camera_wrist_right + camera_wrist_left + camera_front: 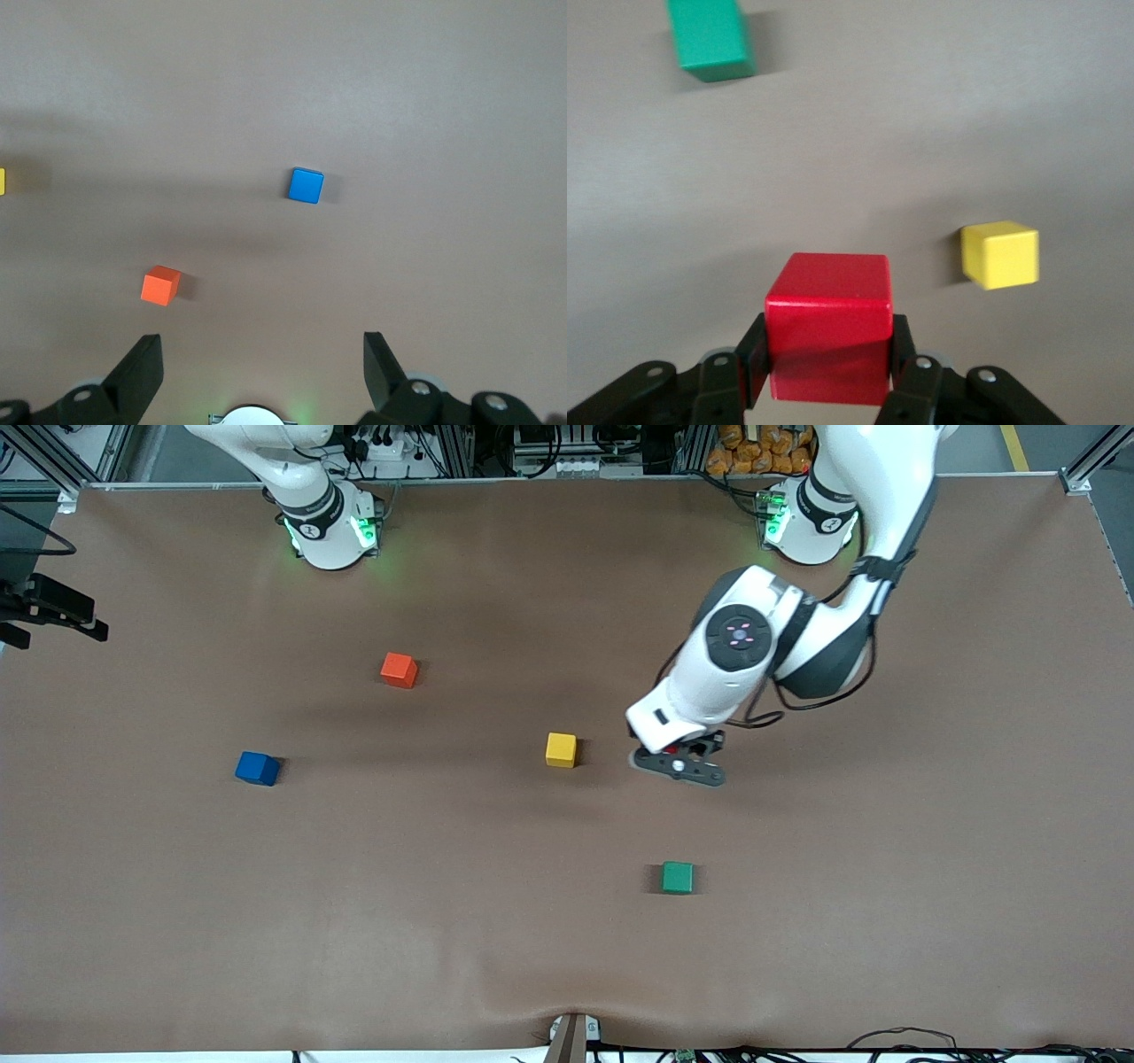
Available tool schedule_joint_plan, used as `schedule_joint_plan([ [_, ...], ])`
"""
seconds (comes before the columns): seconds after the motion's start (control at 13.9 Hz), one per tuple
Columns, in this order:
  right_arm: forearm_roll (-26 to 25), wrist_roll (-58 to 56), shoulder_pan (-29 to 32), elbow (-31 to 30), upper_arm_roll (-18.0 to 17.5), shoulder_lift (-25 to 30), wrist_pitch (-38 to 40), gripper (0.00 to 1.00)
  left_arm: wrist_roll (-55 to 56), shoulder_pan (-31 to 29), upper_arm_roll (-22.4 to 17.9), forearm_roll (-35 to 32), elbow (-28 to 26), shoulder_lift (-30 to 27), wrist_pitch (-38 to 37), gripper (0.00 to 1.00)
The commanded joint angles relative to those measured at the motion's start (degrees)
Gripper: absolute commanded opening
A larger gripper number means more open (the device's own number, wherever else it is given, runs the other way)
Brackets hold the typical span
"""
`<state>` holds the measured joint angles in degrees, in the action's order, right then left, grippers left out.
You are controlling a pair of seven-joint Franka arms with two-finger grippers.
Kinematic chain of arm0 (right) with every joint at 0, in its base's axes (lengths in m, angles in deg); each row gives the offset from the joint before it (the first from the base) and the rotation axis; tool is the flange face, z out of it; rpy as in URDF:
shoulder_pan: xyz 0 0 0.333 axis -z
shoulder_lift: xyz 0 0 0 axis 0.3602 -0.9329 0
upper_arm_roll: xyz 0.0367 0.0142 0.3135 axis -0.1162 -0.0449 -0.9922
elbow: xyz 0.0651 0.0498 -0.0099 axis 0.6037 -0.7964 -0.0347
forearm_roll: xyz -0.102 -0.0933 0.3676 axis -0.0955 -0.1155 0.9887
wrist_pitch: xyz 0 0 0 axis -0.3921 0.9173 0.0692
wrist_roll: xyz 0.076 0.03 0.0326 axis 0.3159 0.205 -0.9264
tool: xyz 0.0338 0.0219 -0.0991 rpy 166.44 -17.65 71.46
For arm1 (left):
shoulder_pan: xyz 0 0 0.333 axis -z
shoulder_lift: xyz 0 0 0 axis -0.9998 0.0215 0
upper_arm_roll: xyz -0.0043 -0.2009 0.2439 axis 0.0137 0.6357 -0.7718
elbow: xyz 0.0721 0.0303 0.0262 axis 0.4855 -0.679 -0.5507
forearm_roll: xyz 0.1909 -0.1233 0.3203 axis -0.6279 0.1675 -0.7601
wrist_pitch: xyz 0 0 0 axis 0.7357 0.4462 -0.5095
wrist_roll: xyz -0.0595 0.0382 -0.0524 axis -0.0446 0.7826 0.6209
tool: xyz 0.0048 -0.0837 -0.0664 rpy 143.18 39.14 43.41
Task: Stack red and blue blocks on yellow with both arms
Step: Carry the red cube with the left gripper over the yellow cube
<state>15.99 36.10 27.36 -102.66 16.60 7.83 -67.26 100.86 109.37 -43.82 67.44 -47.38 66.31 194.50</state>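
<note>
My left gripper (678, 766) is shut on the red block (828, 323), and its two black fingers (904, 354) press the block's sides. It hangs well above the table beside the yellow cube (561, 749), toward the left arm's end. The left wrist view shows the yellow cube (1000, 254) apart from the red block. The blue block (257, 768) lies alone toward the right arm's end and also shows in the right wrist view (306, 185). My right gripper (263, 372) waits high over its own base, open and holding nothing; the front view shows its fingers at the far left edge.
An orange-red cube (399, 670) sits farther from the front camera than the blue block. A green cube (678, 877) sits nearer to the front camera than my left gripper. The brown table (886, 921) spreads wide around the cubes.
</note>
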Motion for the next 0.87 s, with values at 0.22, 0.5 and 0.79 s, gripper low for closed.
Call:
schedule_joint_plan([
  [0.22,-0.6,-0.2,0.5,1.2,-0.3,-0.6,0.9,1.0,9.3,6.3,-0.5,0.6,9.5,7.8,-2.0,0.0],
  [0.5,-0.6,-0.2,0.5,1.2,-0.3,-0.6,0.9,1.0,13.3,10.7,-1.6,0.2,14.1,12.2,-2.3,0.0],
  [0.79,-0.7,-0.1,0.5,1.2,-0.3,-0.6,0.9,1.0,14.7,16.3,-6.8,0.3,14.5,12.9,-2.4,0.0],
])
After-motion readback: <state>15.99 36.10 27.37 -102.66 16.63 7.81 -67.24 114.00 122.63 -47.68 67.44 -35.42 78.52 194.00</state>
